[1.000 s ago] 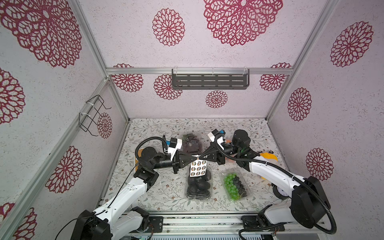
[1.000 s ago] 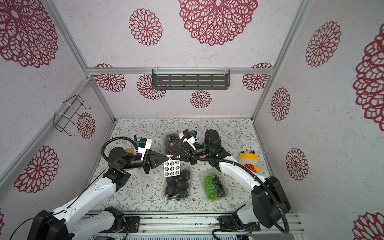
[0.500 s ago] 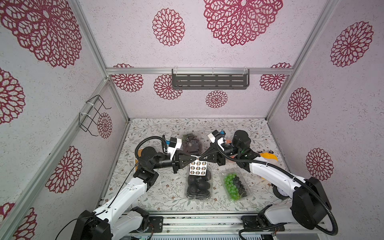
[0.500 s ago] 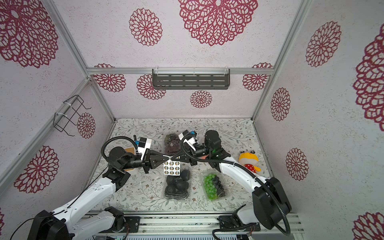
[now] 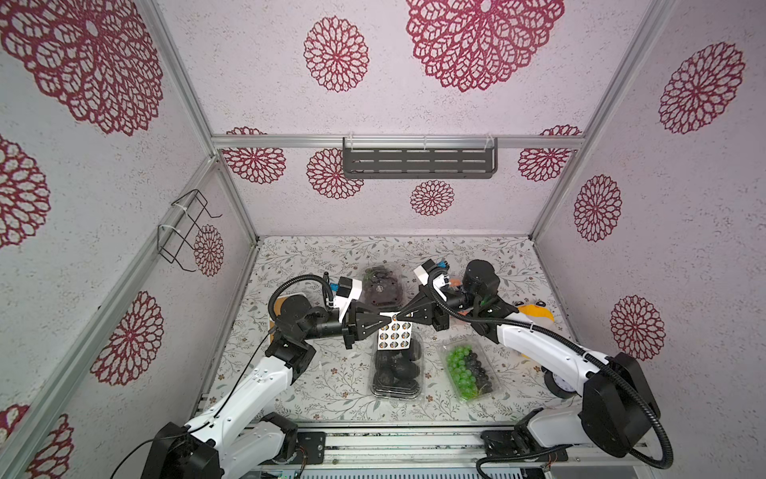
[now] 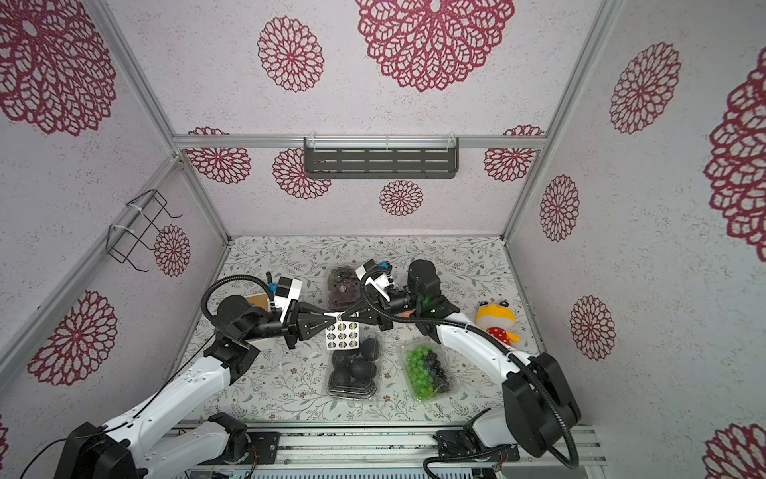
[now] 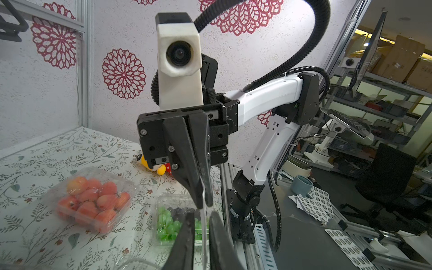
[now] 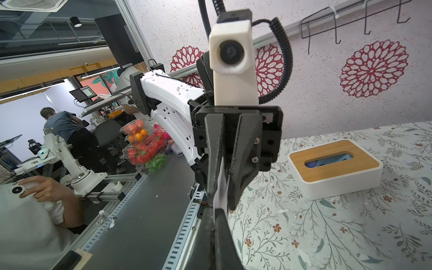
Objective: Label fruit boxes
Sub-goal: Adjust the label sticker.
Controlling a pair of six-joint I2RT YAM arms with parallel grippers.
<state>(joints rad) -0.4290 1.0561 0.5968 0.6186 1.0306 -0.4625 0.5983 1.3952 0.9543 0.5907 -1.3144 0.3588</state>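
Observation:
Above the table's middle, a white sticker sheet (image 5: 393, 335) (image 6: 342, 335) hangs from its top edge. My right gripper (image 5: 400, 317) (image 8: 214, 212) is shut on that edge. My left gripper (image 5: 388, 319) (image 7: 203, 217) faces it tip to tip, its jaws slightly apart around the sheet's edge. Under the sheet lies the box of black round fruits (image 5: 398, 373). The green-and-black grape box (image 5: 470, 371) (image 7: 168, 224) is to its right, and the dark purple grape box (image 5: 381, 286) is behind. A box (image 7: 91, 201) of round orange-red fruits shows in the left wrist view.
A white box with a wooden lid (image 8: 334, 163) stands at the left behind my left arm. A yellow plush toy (image 6: 495, 319) lies at the right. A wire rack (image 5: 186, 232) hangs on the left wall and a dark shelf (image 5: 418, 159) on the back wall.
My left gripper's jaws have parted a little from the sheet's edge. The sheet and both arms have stayed in place.

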